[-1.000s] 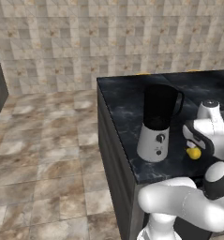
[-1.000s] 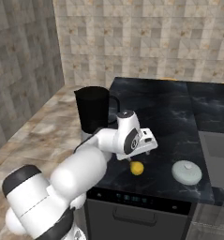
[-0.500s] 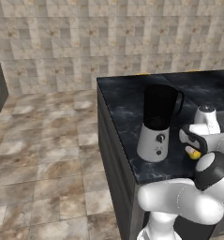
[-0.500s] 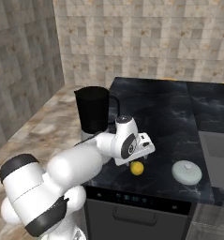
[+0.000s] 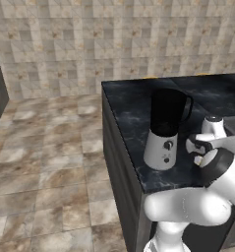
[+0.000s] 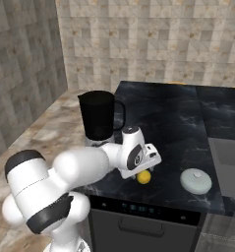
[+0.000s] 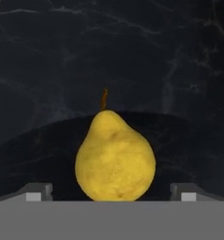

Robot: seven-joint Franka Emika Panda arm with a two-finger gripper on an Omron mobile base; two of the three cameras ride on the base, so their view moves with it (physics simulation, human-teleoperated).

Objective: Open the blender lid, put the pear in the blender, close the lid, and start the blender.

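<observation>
Gripper (image 7: 111,193) low over dark marbled counter (image 6: 173,123), pointed down at pear (image 7: 115,159). Fingers (image 7: 36,191) spread wide, one tip on each side of the fruit, clear gap on both sides, nothing pinched. Pear lying on the counter, stem (image 7: 104,99) pointing away from the hand, yellow skin lightly mottled, round shadow beneath.

From right base view: pear (image 6: 144,177) near front edge of counter, just under the white hand. Blender lid (image 6: 196,180) resting flat on the counter, knob up, apart from the pear toward the sink side. Blender (image 6: 98,118) standing upright behind and beside the arm, jar open at the top, handle toward the counter's middle.

From left base view: blender (image 5: 166,129) near the counter's corner, white base with dark knob and buttons facing the camera. Hand just beside it, pear mostly hidden behind the wrist.
</observation>
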